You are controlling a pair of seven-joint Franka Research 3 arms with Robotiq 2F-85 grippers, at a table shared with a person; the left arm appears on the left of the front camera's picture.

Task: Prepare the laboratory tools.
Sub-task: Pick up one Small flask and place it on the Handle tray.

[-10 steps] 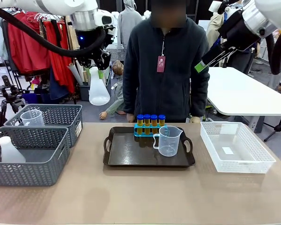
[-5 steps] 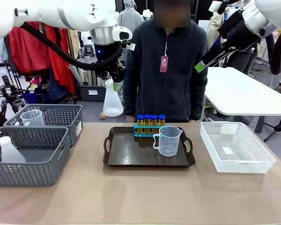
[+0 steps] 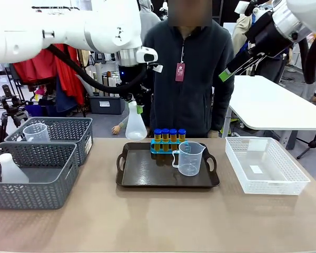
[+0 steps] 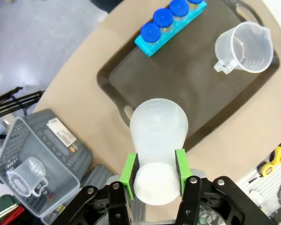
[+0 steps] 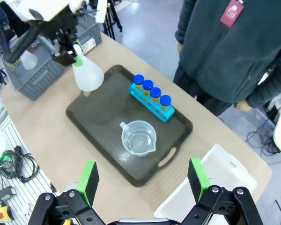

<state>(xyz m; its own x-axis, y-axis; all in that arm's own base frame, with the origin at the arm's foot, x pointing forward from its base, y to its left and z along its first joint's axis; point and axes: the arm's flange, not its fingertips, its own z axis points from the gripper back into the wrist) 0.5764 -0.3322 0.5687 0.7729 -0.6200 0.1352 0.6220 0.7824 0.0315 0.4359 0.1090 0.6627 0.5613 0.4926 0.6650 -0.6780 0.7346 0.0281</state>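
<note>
Left claw [image 4: 154, 174]: my green pads are clamped on the neck of the white conical flask [image 4: 158, 136], which hangs base-down in the air above the left end of the dark tray [image 3: 147, 171].
Flask position: in the front view the conical flask [image 3: 135, 125] is clear of the surface [image 3: 158, 221], over the tray's far-left corner, just left of the test tubes.
Right claw [image 5: 144, 179]: my fingers stand wide apart, nothing between them, high above the tray.
Test tubes [image 3: 169, 138]: four, blue-capped, yellow-filled, upright in the small blue rack [image 3: 166, 148] at the far edge of the tray.
Measuring beaker [image 3: 189, 158]: clear, upright on the tray, right of centre, just near of the rack.
Grey baskets [image 3: 37, 168]: two at the left of the surface; the far one holds another beaker [image 3: 36, 133], the near one a white flask [image 3: 11, 169].
White mesh basket [image 3: 266, 166]: at the right of the surface.
Person [image 3: 187, 74]: standing at the far side, behind the tray.
</note>
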